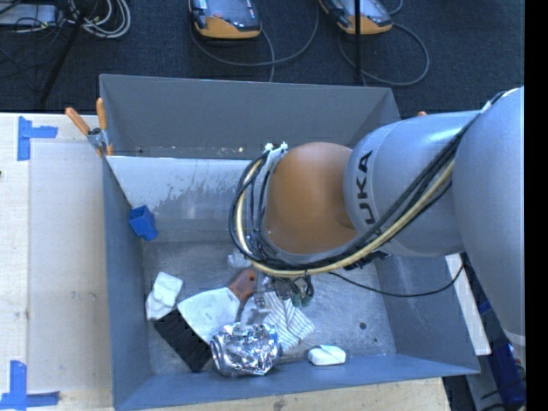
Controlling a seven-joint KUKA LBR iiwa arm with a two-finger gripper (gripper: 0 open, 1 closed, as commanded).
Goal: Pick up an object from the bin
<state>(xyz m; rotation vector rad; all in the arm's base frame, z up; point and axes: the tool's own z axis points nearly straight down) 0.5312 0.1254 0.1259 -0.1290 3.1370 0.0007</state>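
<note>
We take the crumpled silver foil (247, 349) as our landmark; it lies against the near wall of the grey bin (120, 255). The arm (437, 187) comes in from the foil's upper right, and its orange wrist cover (308, 197) hangs above the foil. Below that cover the gripper (261, 309) sits low in the heap, just above the foil. We cannot tell whether it is open or closed, and we see nothing held in it.

Touching the foil's upper left is the pale metal band of a wide paintbrush (210, 308). A striped cloth (289, 322) spreads from its upper right. The paintbrush's black bristles lie tilted just to the foil's left, with a white crumpled wad (164, 294) beyond them. A blue block (143, 223) sits well away at upper left, and a small white oblong (327, 355) lies near its right.

We judge the foil the likeliest pick. It should be very light, crushable and a little slick. A closing grip across its bulging middle would bite in, whereas a thin outer flap might tear.
</note>
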